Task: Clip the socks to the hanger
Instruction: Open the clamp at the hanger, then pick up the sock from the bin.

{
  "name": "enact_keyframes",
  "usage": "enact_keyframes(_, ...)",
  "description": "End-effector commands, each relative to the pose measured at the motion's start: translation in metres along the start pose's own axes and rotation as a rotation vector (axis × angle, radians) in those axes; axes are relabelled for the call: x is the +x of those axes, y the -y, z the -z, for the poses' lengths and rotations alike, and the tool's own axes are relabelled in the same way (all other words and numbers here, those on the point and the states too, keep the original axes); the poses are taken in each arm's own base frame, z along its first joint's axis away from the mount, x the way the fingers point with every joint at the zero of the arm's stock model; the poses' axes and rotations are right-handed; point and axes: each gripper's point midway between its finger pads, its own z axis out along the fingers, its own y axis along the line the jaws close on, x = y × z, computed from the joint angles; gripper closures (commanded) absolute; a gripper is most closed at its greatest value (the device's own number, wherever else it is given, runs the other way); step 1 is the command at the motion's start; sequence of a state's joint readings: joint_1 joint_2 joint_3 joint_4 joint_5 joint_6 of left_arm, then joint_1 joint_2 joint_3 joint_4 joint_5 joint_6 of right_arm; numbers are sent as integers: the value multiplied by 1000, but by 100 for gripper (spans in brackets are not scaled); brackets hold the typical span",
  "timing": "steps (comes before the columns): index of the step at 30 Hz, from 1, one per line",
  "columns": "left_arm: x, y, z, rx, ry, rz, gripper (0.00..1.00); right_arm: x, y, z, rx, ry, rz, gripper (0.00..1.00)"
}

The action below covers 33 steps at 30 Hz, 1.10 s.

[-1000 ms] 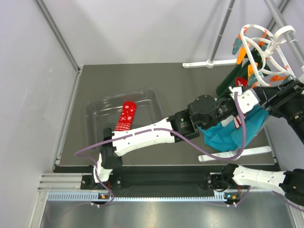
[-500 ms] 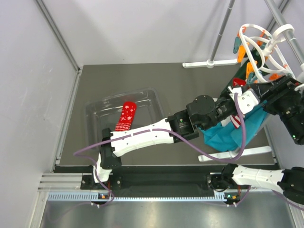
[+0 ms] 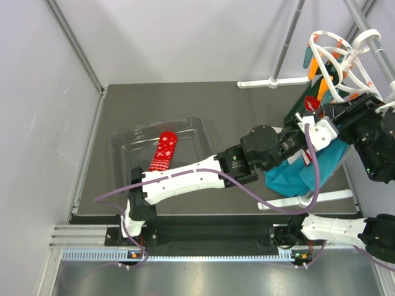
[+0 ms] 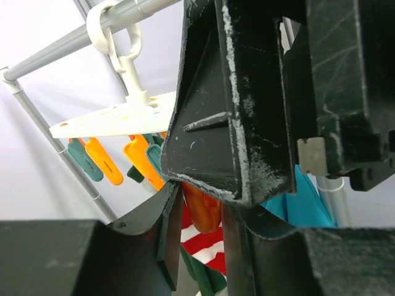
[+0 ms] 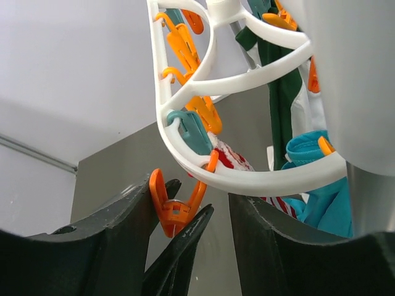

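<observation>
The white round hanger [image 3: 339, 55] hangs at the back right with orange pegs. It also shows in the left wrist view [image 4: 117, 120] and the right wrist view [image 5: 203, 86]. My left gripper [image 3: 307, 117] is raised under it, shut on an orange peg. The peg [image 4: 200, 206] sits in the narrow gap [image 4: 200, 203] above the striped sock. My right gripper [image 3: 336, 111] is open just under the ring [image 5: 207, 191]. An orange peg [image 5: 176, 206] rests against its left finger, with the striped sock [image 5: 231, 157] beyond. The snowflake sock [image 3: 164, 152] lies in the tray.
A clear plastic tray [image 3: 197, 120] sits at the table's left middle. A teal cloth [image 3: 296, 176] hangs below the hanger beside dark green cloth [image 3: 299, 105]. Grey rack poles [image 3: 287, 43] and white rack feet [image 3: 271, 82] stand at the back and right.
My right gripper has moved in toward the hanger ring. My left gripper has shifted slightly up and back with the orange peg. The snowflake sock has not moved.
</observation>
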<state>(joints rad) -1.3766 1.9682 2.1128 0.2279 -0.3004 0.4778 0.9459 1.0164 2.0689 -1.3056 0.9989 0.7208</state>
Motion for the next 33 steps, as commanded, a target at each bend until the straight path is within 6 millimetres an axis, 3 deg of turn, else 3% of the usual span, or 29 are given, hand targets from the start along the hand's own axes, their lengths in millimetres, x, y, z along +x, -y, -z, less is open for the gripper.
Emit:
enact_keyframes(1, -40, -1, 8, 7, 85, 7, 100, -4, -10, -9, 30, 38, -41, 50)
enact_keyframes(4, -40, -1, 8, 3, 84, 5, 100, -4, -9, -10, 35, 44, -62, 54)
enact_keyframes(10, -40, 4, 8, 11, 85, 14, 98, -3, -5, -9, 29, 58, -94, 83)
enact_keyframes(13, -43, 2, 12, 14, 91, 23, 76, -5, -2, -7, 27, 67, -104, 100)
enact_keyframes(14, -41, 3, 13, 16, 83, 32, 54, -3, -1, -8, 27, 65, -94, 100)
enact_keyframes(17, -47, -6, 18, -3, 86, 65, 27, -4, 0, -6, 20, 70, -93, 100)
enact_keyframes(21, -60, -27, 30, -25, 80, 147, 14, -4, 2, -6, 19, 71, -78, 100)
enact_keyframes(22, -71, -43, 37, -46, 87, 166, 13, -4, 2, -6, 18, 71, -78, 100)
enact_keyframes(24, -67, -51, 47, -37, 63, 225, 13, -5, 3, -5, 15, 75, -70, 100)
enact_keyframes(25, -82, -74, 58, -48, 86, 252, 13, -5, 5, -4, 15, 75, -63, 100)
enact_keyframes(26, -64, -73, 66, -31, 31, 316, 12, -5, 4, -4, 13, 73, -55, 100)
enact_keyframes(27, -58, -84, 73, -34, 13, 355, 12, -3, 4, -4, 9, 69, -47, 100)
enact_keyframes(30, -24, -138, 113, -102, -79, 542, 14, -1, 7, -3, 3, 64, -21, 100)
enact_keyframes(31, -21, -174, 136, -186, -95, 547, 16, 0, 9, -3, 4, 64, -12, 100)
enact_keyframes(32, 19, -180, 156, -267, -221, 551, 17, 4, 9, -5, 5, 58, 0, 100)
enact_keyframes(33, 36, -190, 172, -320, -285, 543, 17, 5, 9, -4, 0, 57, 3, 100)
